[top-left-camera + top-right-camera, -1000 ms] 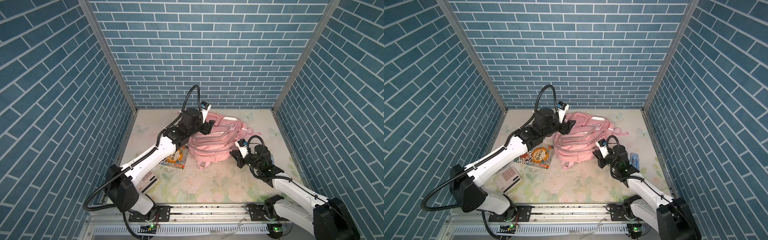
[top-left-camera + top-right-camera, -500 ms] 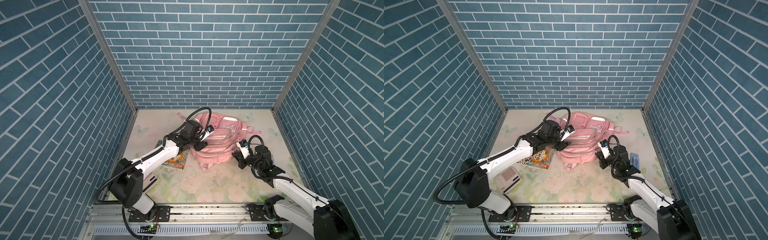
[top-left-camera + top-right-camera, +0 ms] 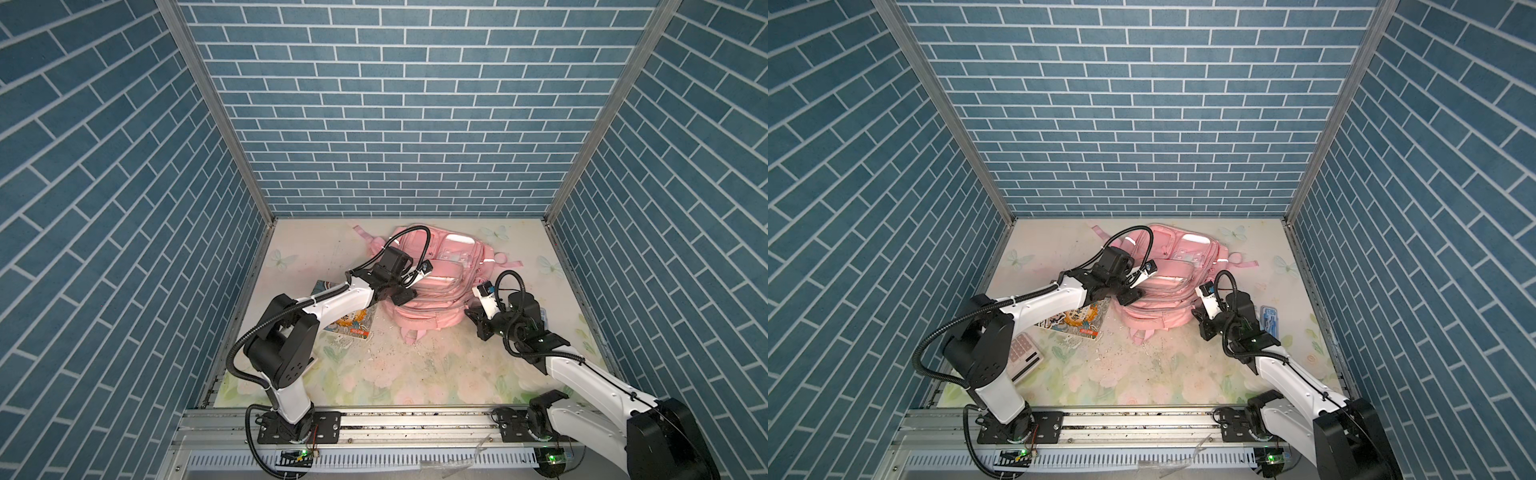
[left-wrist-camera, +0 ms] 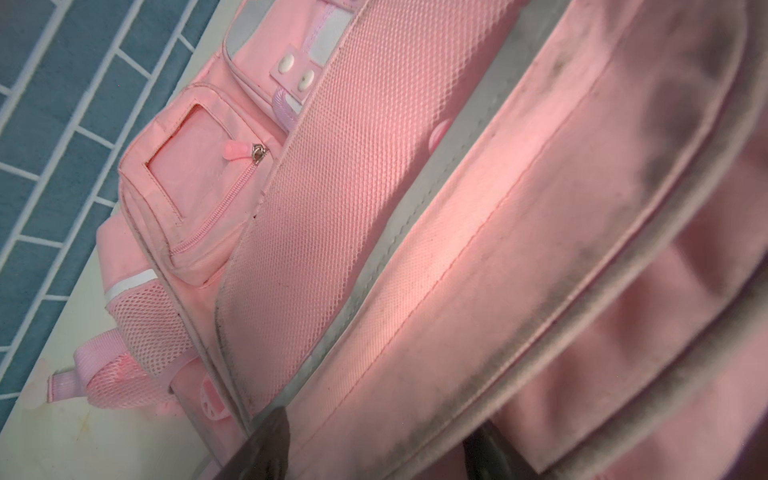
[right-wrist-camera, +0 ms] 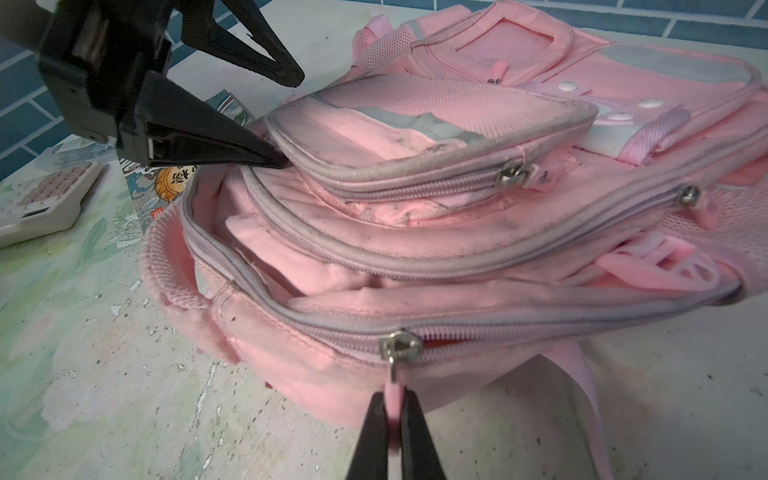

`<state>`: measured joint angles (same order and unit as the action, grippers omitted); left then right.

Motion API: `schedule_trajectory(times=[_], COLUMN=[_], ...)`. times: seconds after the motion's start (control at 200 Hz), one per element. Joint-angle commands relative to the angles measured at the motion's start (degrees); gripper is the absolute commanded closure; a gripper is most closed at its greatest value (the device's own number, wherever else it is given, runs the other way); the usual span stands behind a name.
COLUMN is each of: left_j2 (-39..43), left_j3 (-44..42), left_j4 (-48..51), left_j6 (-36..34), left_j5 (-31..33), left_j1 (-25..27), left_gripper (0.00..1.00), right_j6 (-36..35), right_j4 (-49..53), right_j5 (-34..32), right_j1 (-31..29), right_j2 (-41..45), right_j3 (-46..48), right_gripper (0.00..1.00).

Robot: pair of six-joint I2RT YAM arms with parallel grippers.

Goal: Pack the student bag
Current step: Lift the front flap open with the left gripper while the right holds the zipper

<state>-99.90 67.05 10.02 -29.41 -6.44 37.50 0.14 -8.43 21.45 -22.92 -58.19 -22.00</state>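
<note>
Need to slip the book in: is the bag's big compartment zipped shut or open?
Partly open: the student bag gapes beside its zip slider, pink lining showing; the right gripper pinches the pull.

The student bag (image 3: 432,318) is pink all over with grubby silver-grey strips, the table (image 3: 415,374) has a pale green and pink flower print, the walls (image 3: 395,104) are teal brick pattern with white lines.

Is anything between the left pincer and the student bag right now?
Nothing visible stands between them. The left pincer is open, and one fingertip is at the edge of the front pocket of the student bag. The right pincer is shut on the main zipper pull.
</note>
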Motion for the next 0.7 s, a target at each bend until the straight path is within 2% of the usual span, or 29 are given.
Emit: schedule_trajectory(times=[0.0, 0.09, 0.145, 0.17, 0.24, 0.33, 0.515, 0.695], left_j2=[-1.4, -2.7, -3.3, -3.4, -2.9, -1.3, 3.3, 4.5], left_j3=[0.9, 1.3, 1.6, 1.8, 2.0, 1.9, 3.4, 9.1], left_j4=[-2.1, -2.0, -1.2, -0.8, -0.6, -0.5, 2.1, 7.9], left_j6=[-1.4, -0.8, 0.0, 0.3, 2.6, 5.6, 13.1, 24.5], left_j5=[0.2, -0.6, -1.2, -1.6, -2.8, -4.3, -3.7, -1.0], left_j1=[0.1, 0.1, 0.1, 0.0, 0.1, 0.3, 2.0, 4.2], left_gripper=[0.33, 0.39, 0.48, 0.54, 0.82, 1.0, 1.0, 1.0], right_j6=[-1.5, -1.5, -1.1, -0.8, -0.8, -1.3, -2.0, -5.0], right_j4=[-1.3, -1.2, -1.0, -1.0, -1.1, -1.0, 1.9, 5.7], right_j5=[0.7, -0.2, -1.5, -2.3, -3.9, -4.6, -5.8, -5.3], right_j1=[0.3, 0.3, 0.3, 0.2, 0.4, 1.0, 3.2, 6.4], right_j2=[-0.2, 0.0, 0.5, 0.7, 1.3, 1.3, -0.7, -0.9], right_j3=[-2.4, -2.5, -2.5, -2.5, -2.4, -3.1, -7.0, -11.8], right_gripper=[1.0, 1.0, 1.0, 1.0, 1.0, 1.0, 1.0, 1.0])
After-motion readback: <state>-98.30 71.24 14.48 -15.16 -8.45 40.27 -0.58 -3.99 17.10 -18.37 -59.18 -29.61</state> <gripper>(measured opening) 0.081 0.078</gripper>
